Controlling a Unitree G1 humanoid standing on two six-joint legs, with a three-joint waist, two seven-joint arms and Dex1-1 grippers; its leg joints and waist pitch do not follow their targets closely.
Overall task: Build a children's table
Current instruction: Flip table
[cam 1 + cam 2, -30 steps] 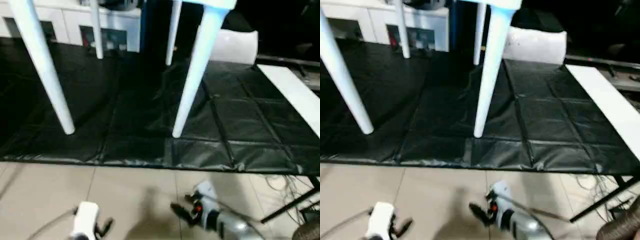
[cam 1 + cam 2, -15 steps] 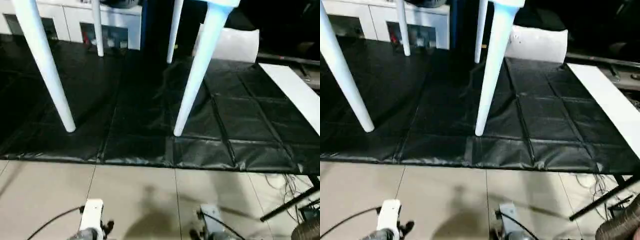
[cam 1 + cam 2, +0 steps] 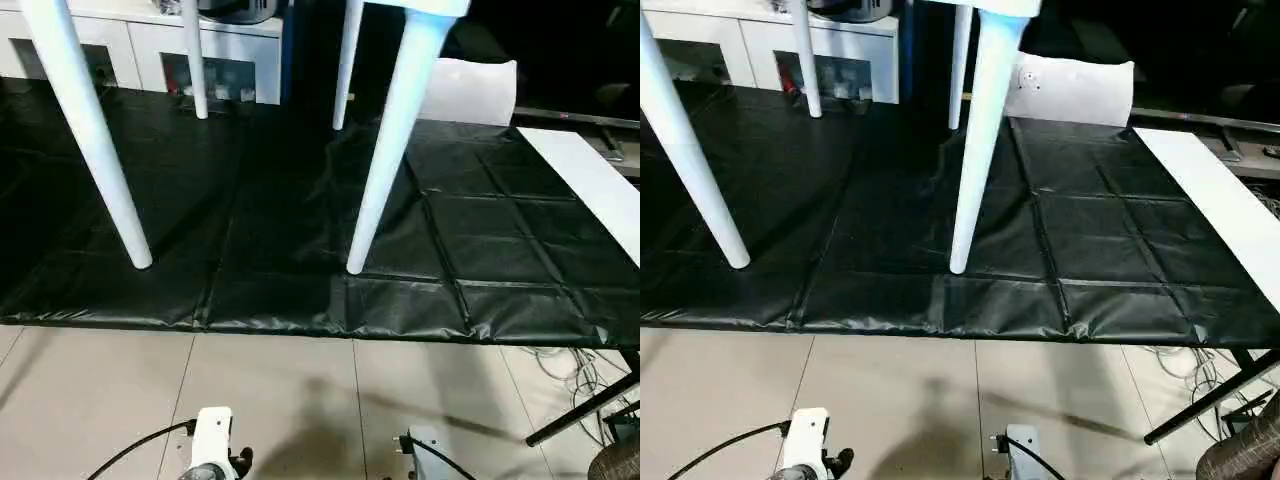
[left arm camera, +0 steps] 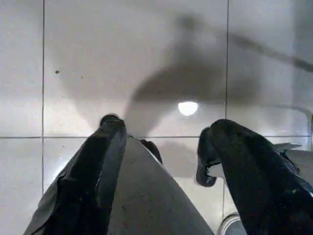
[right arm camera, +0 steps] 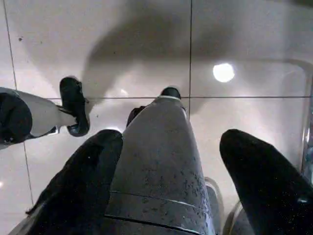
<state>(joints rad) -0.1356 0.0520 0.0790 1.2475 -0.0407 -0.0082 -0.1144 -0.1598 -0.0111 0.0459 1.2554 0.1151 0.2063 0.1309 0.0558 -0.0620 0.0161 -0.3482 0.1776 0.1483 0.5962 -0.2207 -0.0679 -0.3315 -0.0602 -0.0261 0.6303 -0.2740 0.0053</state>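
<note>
Head view: tapered glossy legs (image 3: 385, 150) (white).

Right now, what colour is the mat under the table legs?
Black, glossy, with a grid of creases; the mat shows best in the left eye view.

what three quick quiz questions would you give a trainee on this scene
1. True or false: the children's table stands upright with its legs on the black mat.
2. How many table legs can be seen? A) two B) three C) four
3. Fill in: the left gripper and right gripper both hang over the pale tiled ____.

Key: 1 true. 2 C, two near legs and two far legs. 3 floor; both grippers are open and hold nothing.
</note>
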